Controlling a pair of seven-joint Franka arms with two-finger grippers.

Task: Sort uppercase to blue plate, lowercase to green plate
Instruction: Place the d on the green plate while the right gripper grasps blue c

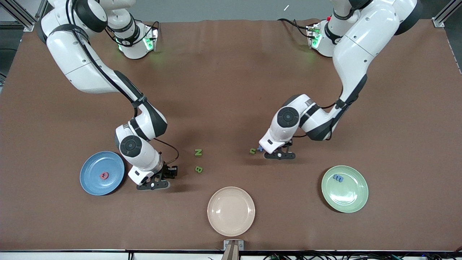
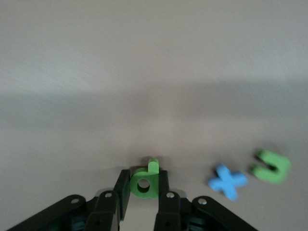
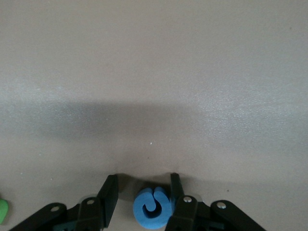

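My left gripper (image 1: 279,156) (image 2: 143,173) is down on the table, shut on the green p (image 2: 143,185). Beside it lie the blue x (image 2: 227,181) (image 1: 260,148) and the green n (image 2: 272,167) (image 1: 253,151). My right gripper (image 1: 155,185) (image 3: 144,178) is low beside the blue plate (image 1: 92,184). Its jaws stand around the blue C (image 3: 151,209): one finger touches it and a gap shows at the other. The pink-red Q (image 1: 104,176) lies on the blue plate, and the blue m (image 1: 338,178) on the green plate (image 1: 348,196). The green N (image 1: 198,152) and B (image 1: 199,169) lie on the table between the arms.
A cream plate (image 1: 231,213) with nothing on it sits near the table's front edge, between the blue and green plates. The brown table stretches bare toward the robots' bases.
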